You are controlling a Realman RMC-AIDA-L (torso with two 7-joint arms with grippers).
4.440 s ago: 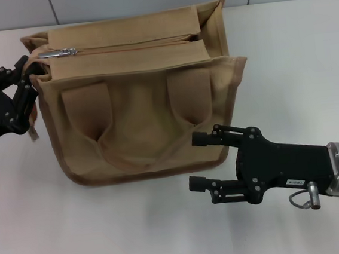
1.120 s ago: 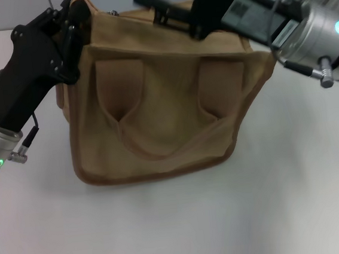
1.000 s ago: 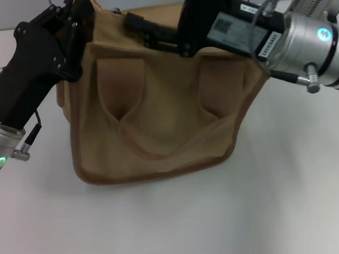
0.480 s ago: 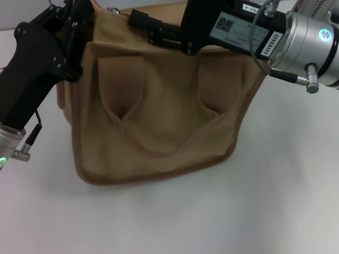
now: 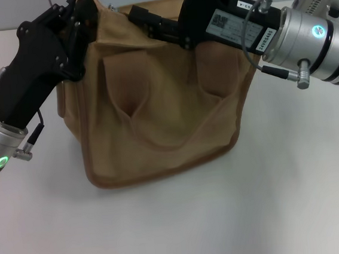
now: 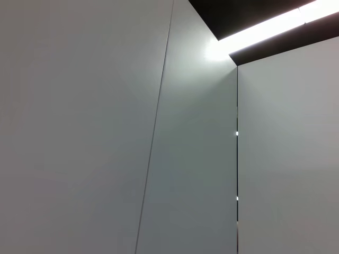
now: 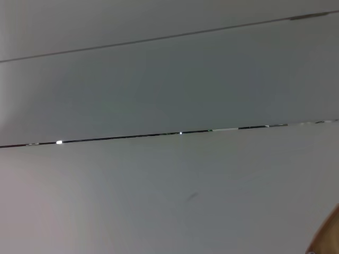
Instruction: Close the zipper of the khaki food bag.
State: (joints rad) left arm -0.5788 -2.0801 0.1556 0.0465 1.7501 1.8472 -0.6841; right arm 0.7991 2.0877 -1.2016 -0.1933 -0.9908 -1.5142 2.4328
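Note:
The khaki food bag (image 5: 168, 112) stands on the white table in the head view, its front pocket and two flat handle straps facing me, and it leans slightly. My left gripper (image 5: 81, 20) is at the bag's upper left corner, shut on the fabric there. My right gripper (image 5: 146, 22) reaches in from the right and lies across the bag's top edge. The zipper is hidden behind the two grippers and the top rim. A sliver of khaki fabric (image 7: 329, 237) shows at the corner of the right wrist view.
White table (image 5: 238, 216) stretches in front of and to both sides of the bag. A grey panelled wall (image 6: 106, 132) fills the left wrist view and also the right wrist view as wall (image 7: 159, 79).
The bag has shifted a little to the right and tilted more. My right gripper has moved well up and left onto the bag's top. The left gripper has moved up and closed further at the corner.

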